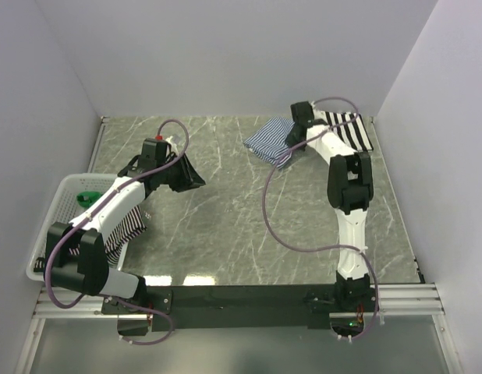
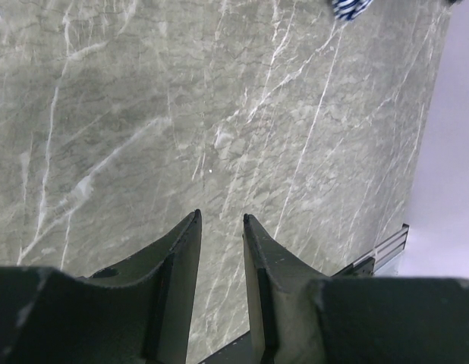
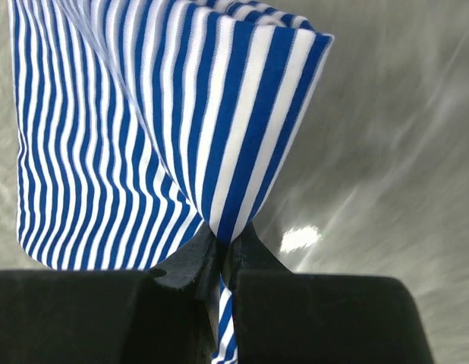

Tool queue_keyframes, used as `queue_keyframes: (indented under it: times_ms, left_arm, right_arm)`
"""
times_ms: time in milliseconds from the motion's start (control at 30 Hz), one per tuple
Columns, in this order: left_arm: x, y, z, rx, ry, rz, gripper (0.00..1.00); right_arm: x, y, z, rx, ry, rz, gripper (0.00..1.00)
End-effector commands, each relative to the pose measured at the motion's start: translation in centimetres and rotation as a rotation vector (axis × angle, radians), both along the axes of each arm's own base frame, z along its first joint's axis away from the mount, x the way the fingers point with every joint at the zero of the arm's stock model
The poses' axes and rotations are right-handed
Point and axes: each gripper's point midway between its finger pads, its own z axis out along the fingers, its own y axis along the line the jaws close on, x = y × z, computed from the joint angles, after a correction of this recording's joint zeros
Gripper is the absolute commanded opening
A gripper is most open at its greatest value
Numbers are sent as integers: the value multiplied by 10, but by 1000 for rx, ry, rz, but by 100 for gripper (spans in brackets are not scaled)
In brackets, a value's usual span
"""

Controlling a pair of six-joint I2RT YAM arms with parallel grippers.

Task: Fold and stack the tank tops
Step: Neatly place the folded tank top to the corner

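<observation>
Marble, grey-green and veined, is the table (image 1: 225,226) I am working over. The thin navy-and-white tank top (image 1: 271,142) sits at the far side, right of centre. From overhead it reads as a folded bundle with its long axis running roughly left to right across the table, and its near corner points back towards the arms. Just beside it, in the far right corner, lies the broad black-and-white tank top (image 1: 352,129); my right arm crosses part of it.

My right gripper (image 1: 298,125) is at the navy top's far right end. The overhead camera does not show me the grip, but the right wrist camera does. There the right gripper (image 3: 223,246) has its jaws pressed together on a pinch of the navy cloth (image 3: 143,129), and the stripes fan upward and away from the fingertips into a raised fold, with marble blurred behind.

My left gripper (image 1: 186,173) hangs over bare marble left of centre, well apart from both tops. In its own view the left gripper (image 2: 221,220) is spread with nothing between the fingers, and only a scrap of striped cloth shows at the top edge.

At the left edge stands the white mesh basket (image 1: 60,204), which holds another striped top (image 1: 125,227) and a small green item (image 1: 89,198).
</observation>
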Motion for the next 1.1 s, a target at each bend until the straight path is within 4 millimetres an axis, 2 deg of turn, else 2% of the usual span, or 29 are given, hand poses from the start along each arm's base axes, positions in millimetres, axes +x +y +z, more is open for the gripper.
queue_keyframes:
  times_ms: [0,200,300,400,467,600,767,1000,1067]
  left_arm:
    - [3,-1,12,-20,-55,-23,34]
    - [2,-3,2,-22,-30,-30,34]
    - [0,-1,-6,-11,-13,-21,34]
    - [1,0,-11,-1,-3,-18,34]
    - [2,0,-15,4,10,-18,33]
    - [3,0,-20,12,23,-17,33]
    - [4,1,-25,19,37,-18,33]
    - [4,5,-33,24,60,-16,33]
    - [6,7,-33,20,61,-11,33]
  right_arm:
    - [-3,-47,25,-237,94,159,0]
    - [25,-99,51,-475,95,237,0]
    - [32,-118,58,-594,96,295,0]
    - [40,-131,67,-640,66,321,0]
    - [45,-126,69,-654,30,389,0]
    - [54,-130,77,-697,-5,406,0]
    - [66,-114,85,-671,-88,535,0]
    - [79,-122,94,-722,-136,604,0]
    - [84,-128,105,-718,-160,597,0]
